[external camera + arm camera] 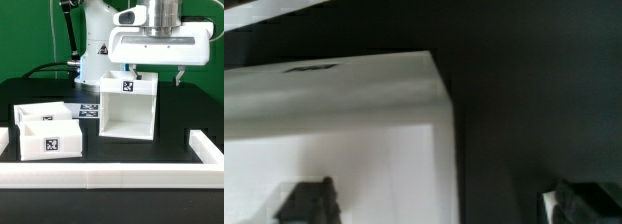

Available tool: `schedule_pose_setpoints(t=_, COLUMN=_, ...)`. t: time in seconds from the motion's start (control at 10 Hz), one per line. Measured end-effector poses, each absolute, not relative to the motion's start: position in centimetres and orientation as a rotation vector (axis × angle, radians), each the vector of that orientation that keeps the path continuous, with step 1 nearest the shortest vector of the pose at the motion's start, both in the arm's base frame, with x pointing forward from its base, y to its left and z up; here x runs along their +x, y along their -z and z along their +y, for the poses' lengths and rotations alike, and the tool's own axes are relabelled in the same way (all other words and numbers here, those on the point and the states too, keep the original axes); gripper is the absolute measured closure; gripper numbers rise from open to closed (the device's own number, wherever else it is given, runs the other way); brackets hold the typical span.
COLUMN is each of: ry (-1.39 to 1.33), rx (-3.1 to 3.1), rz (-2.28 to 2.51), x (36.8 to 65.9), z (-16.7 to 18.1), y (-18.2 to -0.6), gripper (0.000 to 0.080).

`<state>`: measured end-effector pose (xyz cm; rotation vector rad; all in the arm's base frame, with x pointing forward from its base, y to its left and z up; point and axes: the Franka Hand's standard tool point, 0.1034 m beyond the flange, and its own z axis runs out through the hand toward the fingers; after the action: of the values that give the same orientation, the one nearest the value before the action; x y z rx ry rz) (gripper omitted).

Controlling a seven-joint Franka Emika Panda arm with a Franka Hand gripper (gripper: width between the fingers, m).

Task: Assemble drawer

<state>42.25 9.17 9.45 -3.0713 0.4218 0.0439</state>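
The drawer's large white hollow case [128, 108] stands mid-table, its open side facing the camera and a tag on its top front edge. Two small white trays [48, 132] sit close together at the exterior view's left; the front one bears a tag. My gripper [155, 72] hangs just above the case's back right top, open and empty. In the wrist view the gripper [446, 200] is wide open. One finger [304, 200] is over the case's white surface [349, 110], and the other [589, 200] is over the dark table beside it.
A long low white rail [110, 178] runs along the table's front and turns back at both ends. The marker board [88, 110] lies flat between the trays and the case. The robot's base and cables stand behind the case.
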Motion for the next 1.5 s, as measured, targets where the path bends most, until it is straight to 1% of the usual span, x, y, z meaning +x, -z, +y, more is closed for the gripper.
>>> schedule_pose_setpoints(t=0.1, ry=-0.043, rx=-3.071, rz=0.421, x=42.3, z=9.2, y=-9.5, gripper=0.0413)
schedule_pose_setpoints(t=0.2, ry=-0.043, rx=-3.071, rz=0.421, x=42.3, z=9.2, y=-9.5, gripper=0.0413)
schedule_pose_setpoints(t=0.3, ry=-0.043, rx=-3.071, rz=0.421, x=42.3, z=9.2, y=-9.5, gripper=0.0595)
schedule_pose_setpoints(t=0.4, ry=-0.043, rx=-3.071, rz=0.420, x=42.3, z=9.2, y=-9.5, gripper=0.0721)
schedule_pose_setpoints(t=0.5, ry=-0.043, rx=-3.071, rz=0.420, x=42.3, z=9.2, y=-9.5, gripper=0.0721)
schedule_pose_setpoints(t=0.6, ry=-0.043, rx=-3.071, rz=0.420, x=42.3, z=9.2, y=-9.5, gripper=0.0763)
schedule_pose_setpoints(t=1.2, ry=-0.042, rx=-3.071, rz=0.403, x=42.6, z=9.1, y=-9.5, gripper=0.0762)
schedule_pose_setpoints(t=1.4, ry=-0.032, rx=-3.059, rz=0.387, x=44.5, z=9.3, y=-9.5, gripper=0.0762)
schedule_pose_setpoints(t=1.5, ry=-0.019, rx=-3.054, rz=0.368, x=46.0, z=9.4, y=-9.5, gripper=0.0762)
